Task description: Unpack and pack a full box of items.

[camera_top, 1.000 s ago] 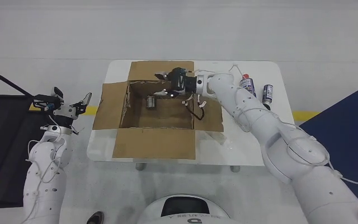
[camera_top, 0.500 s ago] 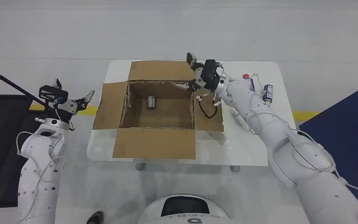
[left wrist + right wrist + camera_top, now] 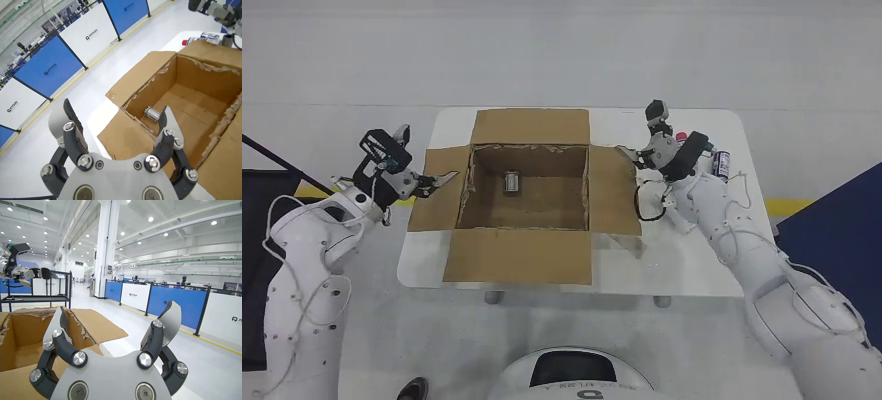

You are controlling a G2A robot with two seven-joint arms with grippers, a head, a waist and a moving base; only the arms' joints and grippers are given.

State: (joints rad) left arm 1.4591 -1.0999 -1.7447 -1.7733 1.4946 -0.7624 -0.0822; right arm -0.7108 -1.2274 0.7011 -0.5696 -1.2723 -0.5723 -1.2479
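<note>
Left end effector [image 3: 116, 106] and right end effector [image 3: 116, 307] both hang open and empty beside the box [image 3: 532, 126], and the small metal cylinder [image 3: 512, 182] lying upper left inside could roll off a careless pinch.

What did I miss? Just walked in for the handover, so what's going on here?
A two-armed robot is working on an open cardboard box on a white table. Both grippers are open and empty: the left gripper hovers by the box's left flap, the right gripper over the table beside the right flap. One small metal part lies on the box floor, and spray cans lie on the table right of the box.
</note>
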